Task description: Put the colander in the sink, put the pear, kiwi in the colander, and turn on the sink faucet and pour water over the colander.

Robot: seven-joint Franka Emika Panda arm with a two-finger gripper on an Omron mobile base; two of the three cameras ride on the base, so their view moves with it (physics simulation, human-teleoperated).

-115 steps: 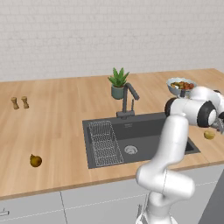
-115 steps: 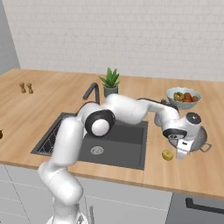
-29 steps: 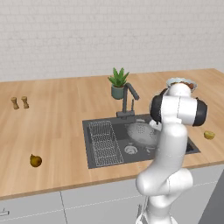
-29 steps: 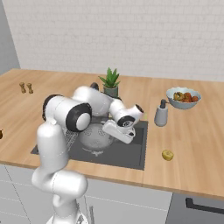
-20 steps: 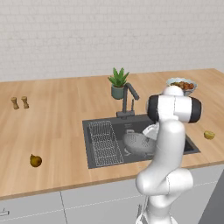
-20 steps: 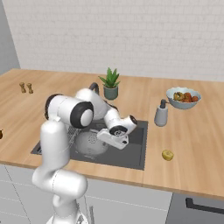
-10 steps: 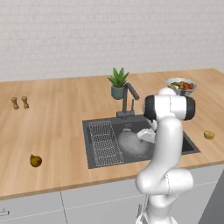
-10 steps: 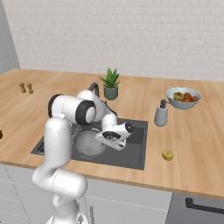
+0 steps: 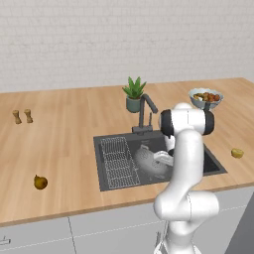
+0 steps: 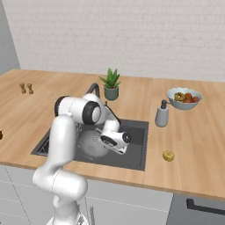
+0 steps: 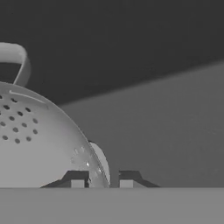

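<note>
The wooden counter (image 9: 69,144) carries every item. The sink (image 9: 211,161) is recessed at its near centre, with a wire rack (image 9: 118,161) at its left side and the sink faucet (image 9: 144,111) upright at its far edge.

The colander (image 9: 149,159) sits inside the sink, just right of the rack. In the hand view its perforated wall (image 11: 39,144) lies left of the fingertips, with a loop handle at the upper left and a second handle close to the tips.

The gripper (image 10: 115,146) is down in the basin at the colander's right rim. Its tips stand a narrow gap apart. The rim appears to lie at or between them, but whether they clamp it or have let go cannot be told from these views.

Handling, judged:
- Colander: thin rigid metal, light, smooth. It will slide on the basin floor if pushed. Take it by the rim or by a loop handle.
- Pear (image 9: 40,182): on the counter at the near left, well apart from the sink. Small and firm, and it tends to roll. Grasp across the wide lower body, not the narrow top.
- Kiwi (image 9: 237,153): on the counter right of the sink. Oval, with slightly yielding skin. Grasp across the short axis with moderate force.

Both fruits are not yet in the colander.
</note>
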